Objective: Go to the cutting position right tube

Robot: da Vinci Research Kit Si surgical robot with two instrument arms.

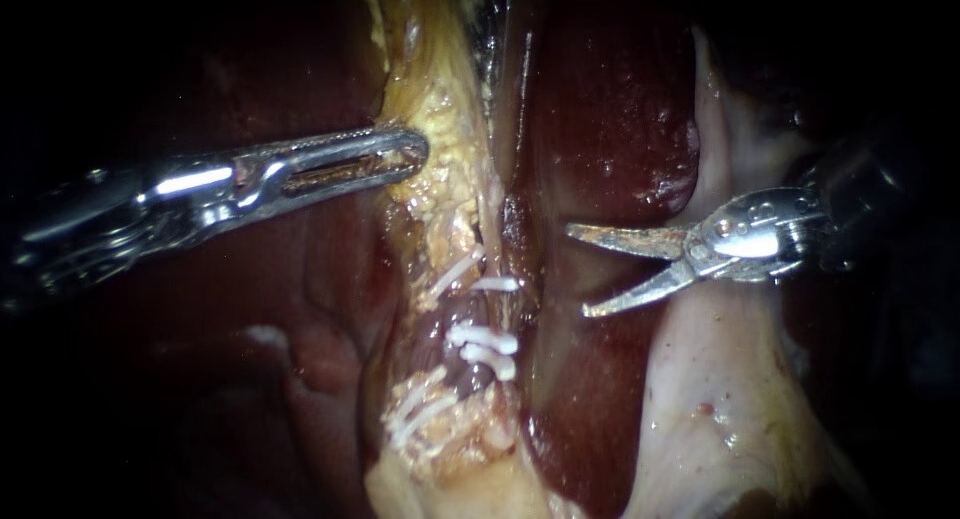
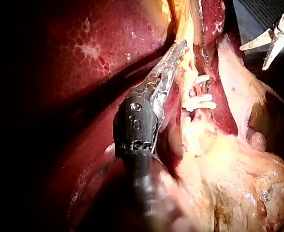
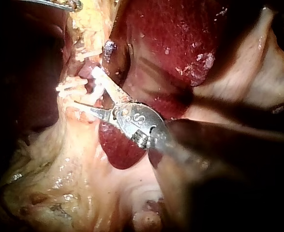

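A tube (image 1: 472, 314) runs down the middle of the endoscope view inside yellow fatty tissue (image 1: 440, 99). Several white clips (image 1: 482, 339) cross it, one group higher (image 1: 495, 282) and one lower (image 1: 415, 414). My right instrument (image 1: 580, 269) comes in from the right with two thin blades spread open. Their tips hang a short way right of the clipped tube, level with the gap between the clips, touching nothing. My left instrument (image 1: 415, 154) has long slotted jaws shut on the yellow tissue above the clips. In the right wrist view the blades (image 3: 83, 87) sit close beside the clips (image 3: 69, 87).
Dark red liver (image 1: 600, 109) lies right of the tube, behind the blades. A pale flap of tissue (image 1: 720, 379) spreads under my right instrument. More liver (image 2: 83, 48) lies beside my left instrument's shaft. My right instrument's blades (image 2: 253, 58) show far off in the left wrist view.
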